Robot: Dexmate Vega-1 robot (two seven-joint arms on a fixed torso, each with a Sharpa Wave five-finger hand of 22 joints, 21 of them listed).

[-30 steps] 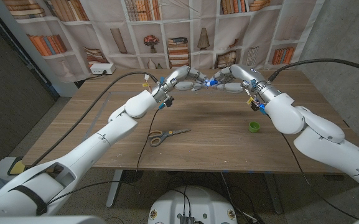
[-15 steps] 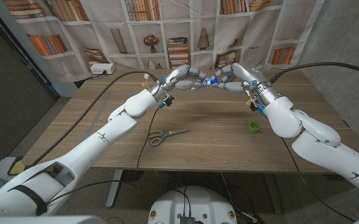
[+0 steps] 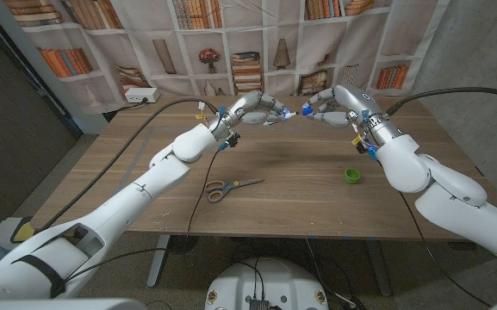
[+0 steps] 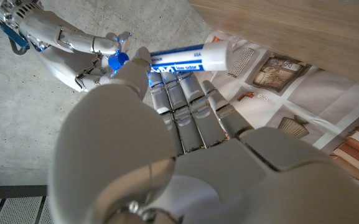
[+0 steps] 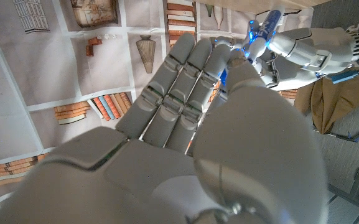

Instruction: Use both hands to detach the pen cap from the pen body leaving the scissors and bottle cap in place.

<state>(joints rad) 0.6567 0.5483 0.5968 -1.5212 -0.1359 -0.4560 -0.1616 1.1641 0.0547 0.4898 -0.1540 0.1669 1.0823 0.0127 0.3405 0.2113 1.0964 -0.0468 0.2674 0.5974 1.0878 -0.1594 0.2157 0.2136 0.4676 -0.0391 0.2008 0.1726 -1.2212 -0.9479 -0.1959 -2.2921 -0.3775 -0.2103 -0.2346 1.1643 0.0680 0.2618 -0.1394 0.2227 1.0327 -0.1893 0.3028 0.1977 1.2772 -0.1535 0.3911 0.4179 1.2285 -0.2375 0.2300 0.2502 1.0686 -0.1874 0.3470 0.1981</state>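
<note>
Blue pen cap (image 4: 114,60) pinched by right robot hand (image 3: 332,104).

head view: high, looking down over the table (image 3: 300,185)
wrist views: close behind each robot hand
shared: the bookshelf backdrop (image 3: 231,43)

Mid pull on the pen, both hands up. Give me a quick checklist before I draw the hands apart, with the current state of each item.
1. Left hand holds the pen body: ok, white and blue barrel sits in its fingers in the left wrist view.
2. Right hand holds the pen cap: ok, blue cap pinched.
3. Cap fully off the body: cannot tell.
4. Scissors lying on the table, untouched: ok.
5. Green bottle cap apart from both arms: ok.
</note>
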